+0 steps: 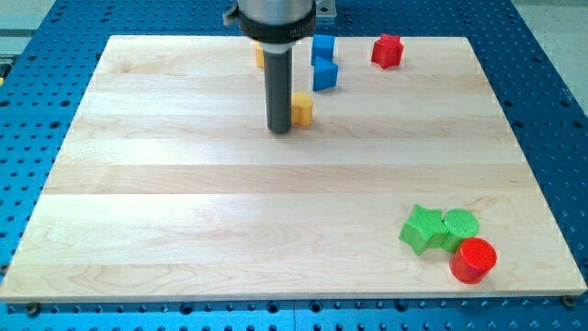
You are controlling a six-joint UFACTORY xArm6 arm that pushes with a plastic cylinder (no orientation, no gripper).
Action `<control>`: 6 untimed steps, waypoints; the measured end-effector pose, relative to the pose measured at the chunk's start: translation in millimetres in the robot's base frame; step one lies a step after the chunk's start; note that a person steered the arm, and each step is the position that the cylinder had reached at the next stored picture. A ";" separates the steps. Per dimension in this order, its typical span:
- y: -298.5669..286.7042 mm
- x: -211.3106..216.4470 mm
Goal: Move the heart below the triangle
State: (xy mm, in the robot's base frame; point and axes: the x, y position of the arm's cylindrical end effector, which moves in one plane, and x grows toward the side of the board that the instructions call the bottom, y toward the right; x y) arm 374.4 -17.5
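My tip [280,131] rests on the board in the upper middle of the view. A small yellow block [302,108], probably the heart, sits right against the rod's right side and is partly hidden by it. A blue block [325,75], which looks like the triangle, lies just above and to the right of it. A second blue block [322,48], cube-like, stands above that one. Another yellow block [259,55] shows only as a sliver behind the rod's left side, so its shape cannot be made out.
A red star [387,51] lies near the board's top edge, to the right. At the bottom right, a green star [422,228], a green cylinder [461,223] and a red cylinder [473,260] are clustered together. The wooden board [184,211] sits on a blue perforated table.
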 end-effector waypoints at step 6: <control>40.1 7.8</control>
